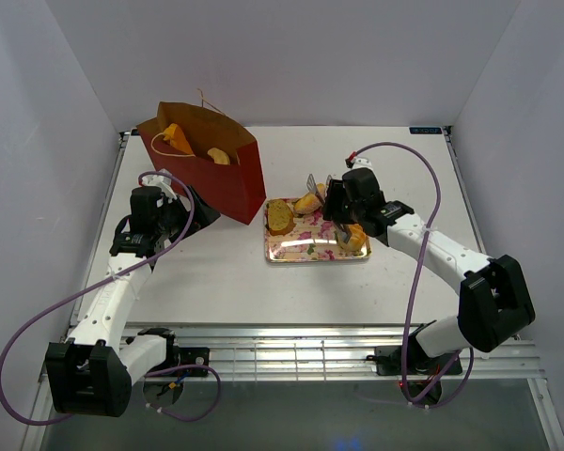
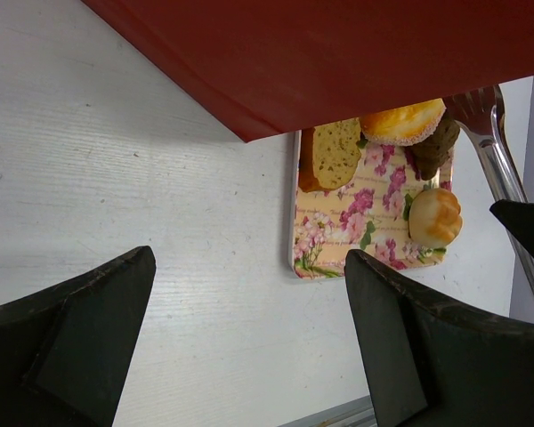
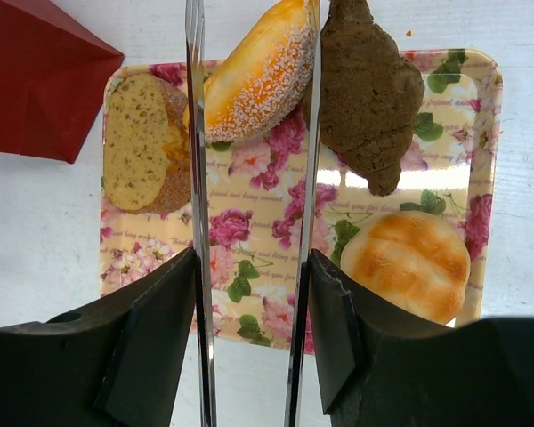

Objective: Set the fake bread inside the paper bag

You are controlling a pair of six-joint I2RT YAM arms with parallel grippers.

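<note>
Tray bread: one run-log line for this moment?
left end effector: open; right end effector: tongs around sugared roll; paper bag: bread inside

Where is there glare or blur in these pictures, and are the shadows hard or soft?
Top external: even light, one white glare streak across the tray. Right wrist: a glare band on the tray beside the brown croissant; the metal fingers shine like mirrors. Left wrist: the paper bag throws a soft shadow on the table; the dark fingers look slightly blurred.
</note>
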